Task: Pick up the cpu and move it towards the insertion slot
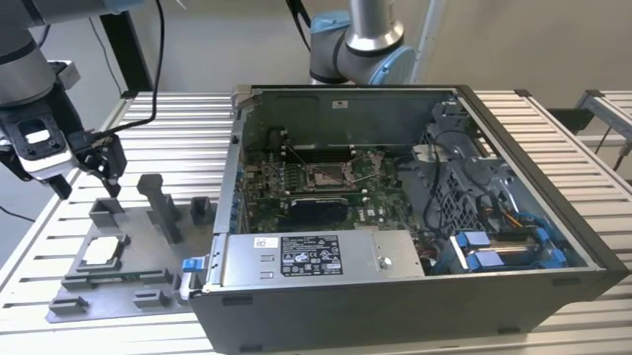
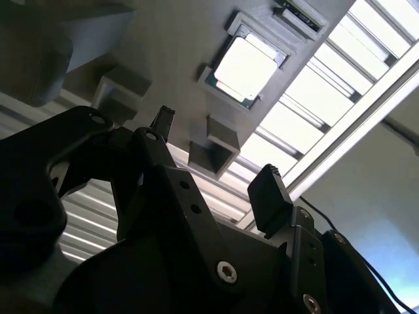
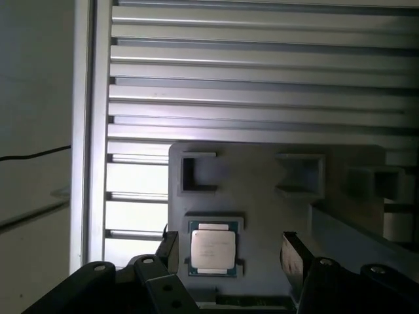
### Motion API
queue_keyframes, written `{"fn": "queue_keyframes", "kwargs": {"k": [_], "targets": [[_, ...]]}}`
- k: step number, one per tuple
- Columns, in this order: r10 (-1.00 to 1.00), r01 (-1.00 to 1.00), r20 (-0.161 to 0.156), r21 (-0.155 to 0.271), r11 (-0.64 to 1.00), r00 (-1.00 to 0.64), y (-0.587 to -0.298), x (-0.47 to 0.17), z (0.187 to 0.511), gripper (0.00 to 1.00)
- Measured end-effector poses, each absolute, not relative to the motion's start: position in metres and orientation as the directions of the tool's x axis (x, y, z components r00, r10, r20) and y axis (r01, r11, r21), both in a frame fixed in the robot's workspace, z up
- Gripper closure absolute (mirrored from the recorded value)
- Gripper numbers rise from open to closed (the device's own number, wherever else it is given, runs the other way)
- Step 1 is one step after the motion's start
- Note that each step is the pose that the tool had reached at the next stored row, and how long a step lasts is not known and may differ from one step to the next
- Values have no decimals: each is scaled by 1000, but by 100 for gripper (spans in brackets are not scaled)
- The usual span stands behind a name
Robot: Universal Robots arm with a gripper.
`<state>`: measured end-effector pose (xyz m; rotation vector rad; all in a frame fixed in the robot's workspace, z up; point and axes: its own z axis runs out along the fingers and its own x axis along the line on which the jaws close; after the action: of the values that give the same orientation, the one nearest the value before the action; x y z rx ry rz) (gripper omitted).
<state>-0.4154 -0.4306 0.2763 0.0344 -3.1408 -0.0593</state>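
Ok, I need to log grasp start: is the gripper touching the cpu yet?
Apart. In the exterior view the open gripper hangs above the cpu, which lies in its grey fixture, with clear space between.

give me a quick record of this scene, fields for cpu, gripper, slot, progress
cpu: the cpu lies silver face up in a pocket of the grey fixture, not gripped
gripper: the gripper is open and empty, hovering above the fixture with the cpu below it
slot: the insertion slot sits inside the open computer case, toward the exterior view's right of the fixture
progress: cpu not yet picked up
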Motion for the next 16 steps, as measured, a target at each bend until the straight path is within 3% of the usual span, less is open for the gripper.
{"fn": "queue_keyframes", "kwargs": {"k": [16], "targets": [[-22,-22,0,38,999,-1000,-431,-415,264,0]]}}
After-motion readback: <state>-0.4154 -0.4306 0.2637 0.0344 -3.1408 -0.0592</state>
